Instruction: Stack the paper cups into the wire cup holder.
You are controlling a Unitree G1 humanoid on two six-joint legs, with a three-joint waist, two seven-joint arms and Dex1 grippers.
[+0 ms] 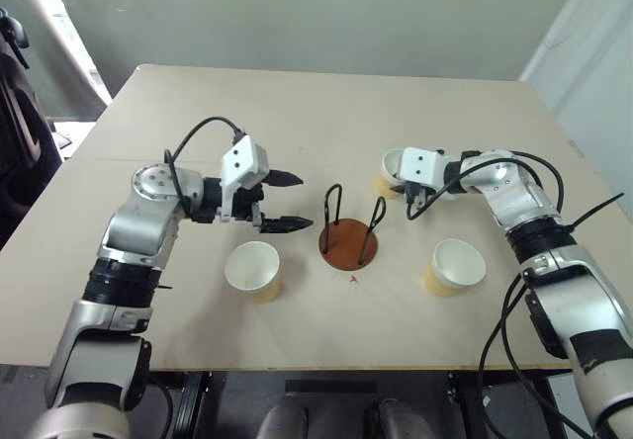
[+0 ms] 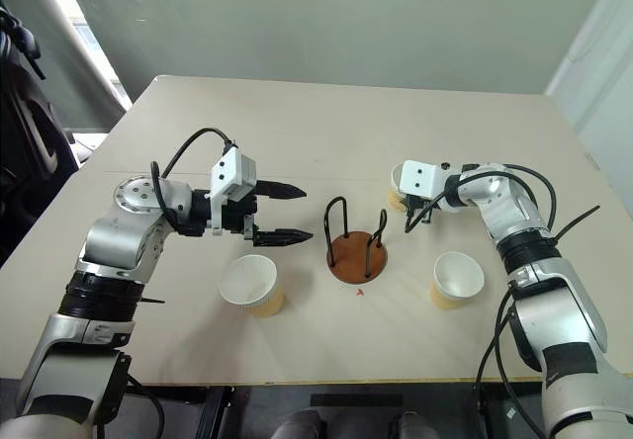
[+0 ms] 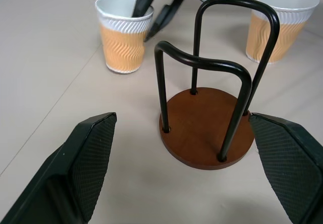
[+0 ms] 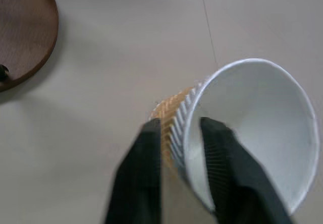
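Note:
The wire cup holder (image 1: 348, 244), a brown disc with two black loops, stands empty at the table's middle. One paper cup (image 1: 253, 269) stands upright in front and to its left, and a second (image 1: 455, 266) to its right. A third cup (image 4: 252, 133) sits behind and right of the holder, seen at a slant in the right wrist view. My right gripper (image 4: 180, 125) is closing on its wall, one finger inside the rim and one outside. Just left of the holder, my left gripper (image 1: 297, 202) hovers open and empty, pointing at it.
The beige table (image 1: 297, 113) has open surface behind the holder and along its front edge. A small red mark (image 1: 353, 279) lies just in front of the holder. A dark object (image 1: 20, 132) stands off the table's left side.

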